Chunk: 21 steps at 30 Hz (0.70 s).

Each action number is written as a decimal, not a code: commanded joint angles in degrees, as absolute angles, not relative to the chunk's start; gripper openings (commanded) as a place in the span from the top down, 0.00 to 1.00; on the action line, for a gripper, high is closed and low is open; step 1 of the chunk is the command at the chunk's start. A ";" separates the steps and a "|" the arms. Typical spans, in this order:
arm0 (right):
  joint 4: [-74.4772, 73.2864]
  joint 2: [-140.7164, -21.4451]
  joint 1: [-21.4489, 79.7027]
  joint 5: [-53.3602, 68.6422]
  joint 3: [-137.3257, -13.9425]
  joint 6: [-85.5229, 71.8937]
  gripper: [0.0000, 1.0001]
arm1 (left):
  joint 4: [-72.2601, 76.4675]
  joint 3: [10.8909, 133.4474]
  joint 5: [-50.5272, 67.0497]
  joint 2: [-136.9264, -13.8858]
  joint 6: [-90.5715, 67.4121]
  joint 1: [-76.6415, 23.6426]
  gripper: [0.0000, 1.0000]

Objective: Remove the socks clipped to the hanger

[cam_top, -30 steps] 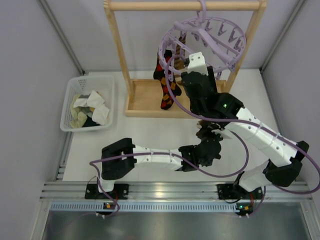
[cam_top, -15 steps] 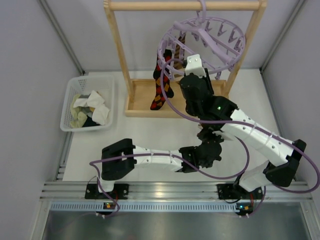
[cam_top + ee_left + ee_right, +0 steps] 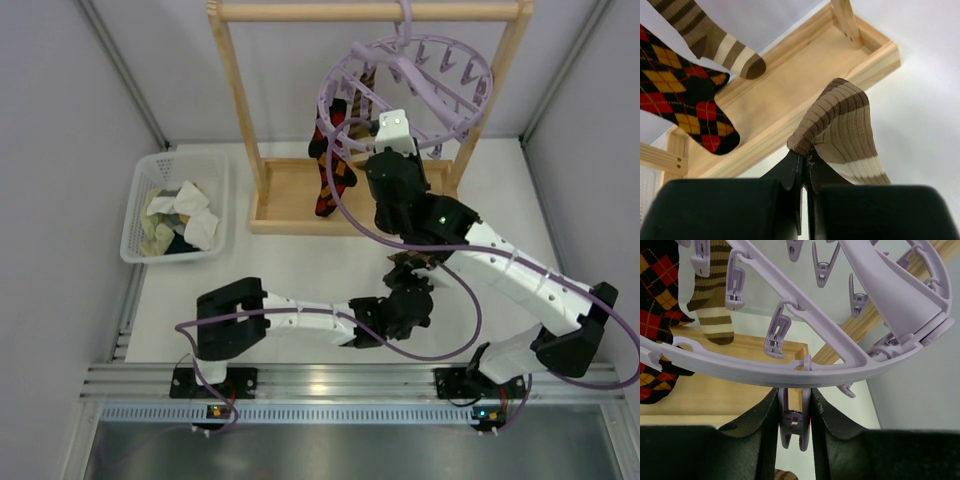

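Note:
The lavender hanger [image 3: 410,80] hangs from the wooden rack's top bar. My right gripper [image 3: 386,135] reaches up under its near rim; in the right wrist view it [image 3: 794,412] is partly open around a dangling clip [image 3: 794,426] below the ring [image 3: 790,371]. A black argyle sock [image 3: 330,165] and a brown striped sock [image 3: 712,305] are still clipped on. My left gripper [image 3: 805,159] is shut on the cuff of a loose brown striped sock [image 3: 842,125] and holds it low over the table [image 3: 404,263], in front of the rack.
The wooden rack's tray base [image 3: 290,195] and two uprights [image 3: 235,100] stand right behind both grippers. A white basket [image 3: 140,215] with cloth pieces sits at the left. Purple cables loop around the arms.
The argyle sock swung left and back. The right gripper stayed at the hanger's near rim with small shifts. The left arm drew slightly toward the near edge with its striped sock.

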State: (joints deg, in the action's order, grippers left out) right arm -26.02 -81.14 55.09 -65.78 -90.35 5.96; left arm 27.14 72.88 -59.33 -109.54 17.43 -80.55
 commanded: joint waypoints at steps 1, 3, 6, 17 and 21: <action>-24.34 -77.88 55.72 -63.99 -89.65 4.84 0.73 | 23.94 68.93 -59.50 -98.83 9.70 -79.63 1.00; -24.78 -77.35 55.81 -63.20 -89.30 4.48 0.69 | 20.93 65.76 -58.37 -94.51 5.56 -78.05 1.00; -24.70 -75.94 55.63 -61.53 -88.51 3.96 0.64 | 12.24 60.83 -55.29 -85.54 -4.64 -73.84 1.00; -30.40 -68.47 55.28 -46.33 -84.12 0.35 0.32 | -11.58 56.42 -49.92 -62.50 -17.40 -53.54 1.00; -32.60 -64.43 55.28 -39.14 -81.13 -2.55 0.23 | -15.46 59.06 -46.43 -58.36 -17.67 -43.62 1.00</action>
